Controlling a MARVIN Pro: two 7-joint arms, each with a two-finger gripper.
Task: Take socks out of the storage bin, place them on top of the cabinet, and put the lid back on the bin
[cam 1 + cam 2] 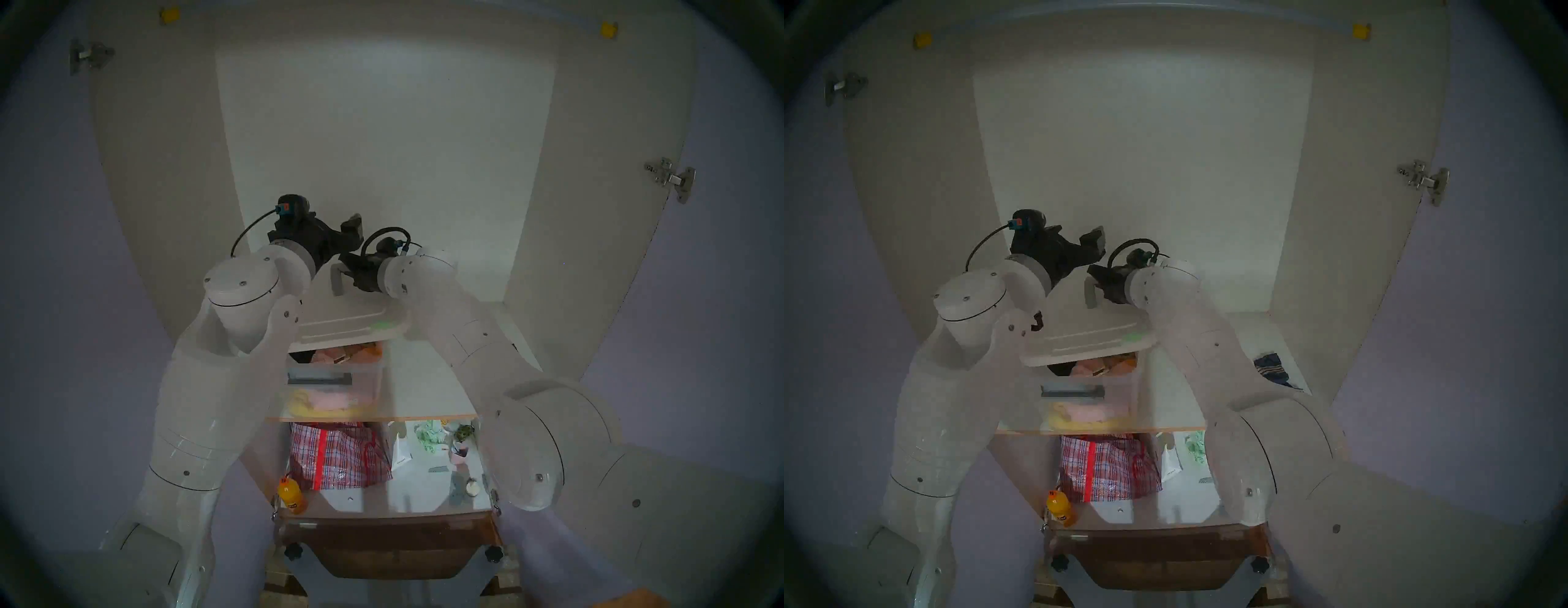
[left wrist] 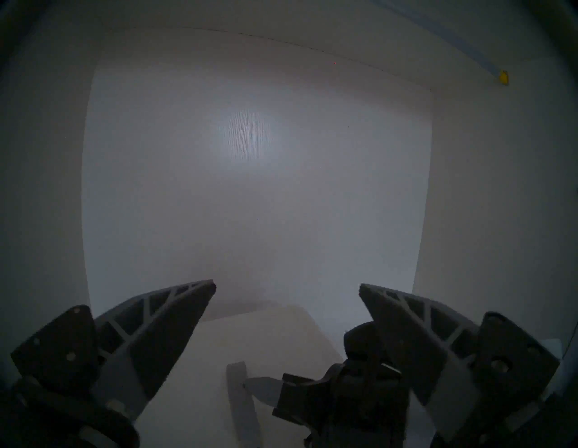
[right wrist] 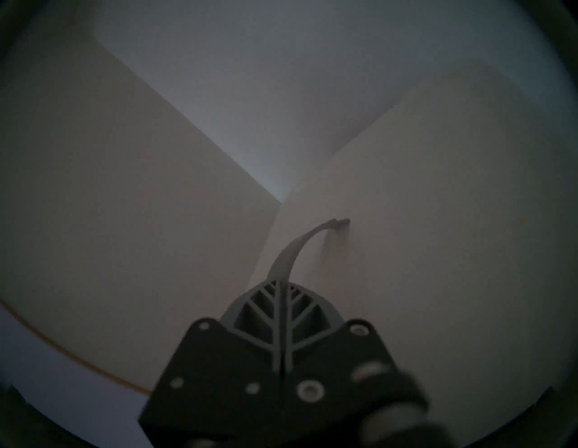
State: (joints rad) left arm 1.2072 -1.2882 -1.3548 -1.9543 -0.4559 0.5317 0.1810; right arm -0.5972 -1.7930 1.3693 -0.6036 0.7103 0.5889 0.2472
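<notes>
Lid replacement in progress, socks [image 1: 1272,368] already out on the cabinet [image 1: 1174,399] shelf board, at the right.

Storage bin [image 1: 335,378] on the shelf board at left, front of its mouth still uncovered, clothes visible inside. Lid [image 1: 339,314] carried above it, tilted, front edge short of the bin's near rim. Right gripper [image 3: 280,286] clamped tight on the lid's grey arched handle [image 3: 300,247]. Left gripper [image 2: 286,286] spread wide, empty, hovering above the lid's far end. Advised: level the lid, square its corners to the rim, lower slowly, release only once seated all round.
</notes>
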